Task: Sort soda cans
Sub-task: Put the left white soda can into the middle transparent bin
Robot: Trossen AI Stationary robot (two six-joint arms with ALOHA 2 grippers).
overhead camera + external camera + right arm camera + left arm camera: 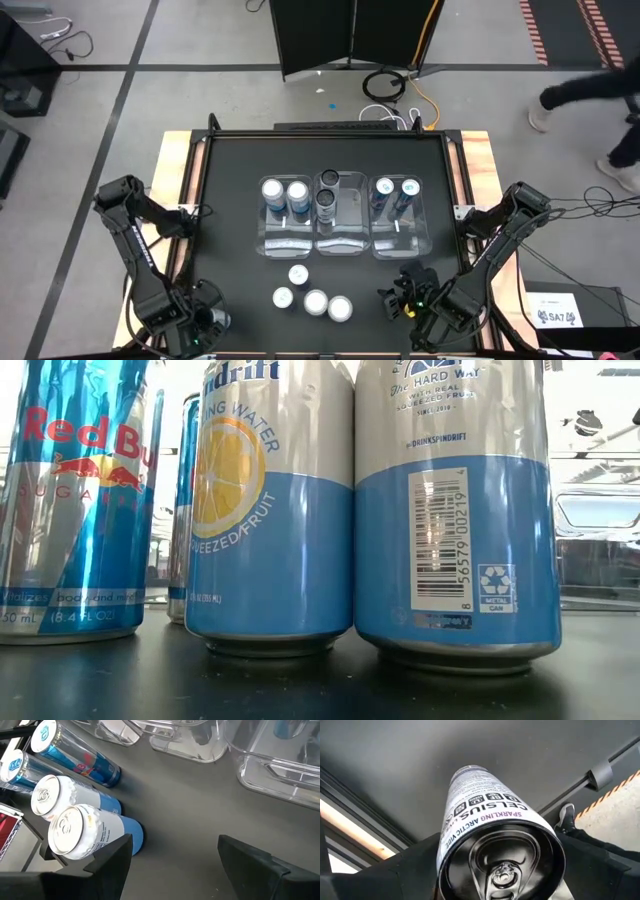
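Observation:
My left gripper [207, 322] is at the table's near left corner, shut on a pale Celsius soda can [485, 810], whose tab end faces the wrist camera. My right gripper [170, 865] hangs open over bare table at the near right, nothing between its fingers. Just to its left, several loose cans [312, 298] stand upright on their bases: two Spindrift cans [85, 830] and two Red Bull cans [75, 755]. The low view shows them close up, a Red Bull can [70, 500] at the left and a Spindrift can [455, 510] at the right. My left gripper holds the Celsius can by its sides just below the tab end [445, 855], one finger [412, 867] on each side. The fingers come from above, pointing steeply down along the can. Its base end [470, 770] points toward the table; whether it rests there I cannot tell.
Three clear bins sit side by side mid-table. The left bin [285, 243] holds two blue cans, the middle bin [340, 245] two dark cans, the right bin [400, 243] two teal-marked cans. Bare tabletop lies on both sides. A person [590, 90] walks beyond the far right corner.

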